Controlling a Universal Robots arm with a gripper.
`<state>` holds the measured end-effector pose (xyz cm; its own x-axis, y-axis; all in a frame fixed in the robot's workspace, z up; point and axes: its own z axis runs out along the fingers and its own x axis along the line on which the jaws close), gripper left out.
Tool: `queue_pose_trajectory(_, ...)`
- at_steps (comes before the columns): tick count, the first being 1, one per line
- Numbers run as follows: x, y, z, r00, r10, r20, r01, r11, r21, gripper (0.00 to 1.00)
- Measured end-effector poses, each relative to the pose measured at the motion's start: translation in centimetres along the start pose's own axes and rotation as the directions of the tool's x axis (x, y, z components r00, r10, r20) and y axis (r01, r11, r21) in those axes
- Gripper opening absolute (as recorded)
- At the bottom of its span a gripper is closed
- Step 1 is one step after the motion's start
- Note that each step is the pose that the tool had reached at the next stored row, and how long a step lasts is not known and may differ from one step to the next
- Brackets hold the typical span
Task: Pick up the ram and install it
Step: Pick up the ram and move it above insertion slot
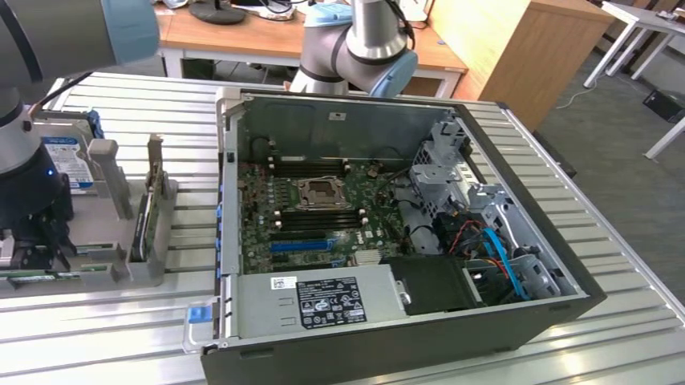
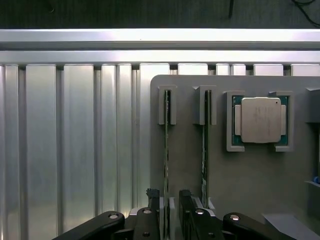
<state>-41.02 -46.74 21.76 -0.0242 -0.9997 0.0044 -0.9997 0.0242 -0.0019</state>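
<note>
Black gripper [image 2: 169, 197] fingers stand wide, one on each side of the ram [image 2: 166, 150], with a gap on both sides. That green stick stands on edge in a gray fixture plate [image 2: 250, 190], its long axis running straight away from the gripper, parallel to the table slats [image 2: 75, 150]. Just beside it stands a second memory stick [image 2: 204, 150], then a processor [image 2: 260, 120] in its nest. From the exterior view, the fixture sits at nine o'clock of the open computer case [image 1: 428, 353], with its motherboard [image 1: 257, 224] bare.
</note>
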Motion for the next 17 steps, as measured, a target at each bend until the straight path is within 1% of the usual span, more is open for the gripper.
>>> queue_pose_trajectory(4, 0.01, 0.00, 0.42, 1.0000, -0.001, 0.0000, 0.001, 1.0000, 0.0000, 0.30)
queue_pose_trajectory(13, 0.11, -0.01, 0.53, 1.0000, -0.003, 0.0000, 0.003, 1.0000, 0.0000, 0.30)
queue_pose_trajectory(17, 0.11, 0.00, 0.94, 1.0000, -0.003, 0.0000, 0.003, 1.0000, 0.0001, 0.30)
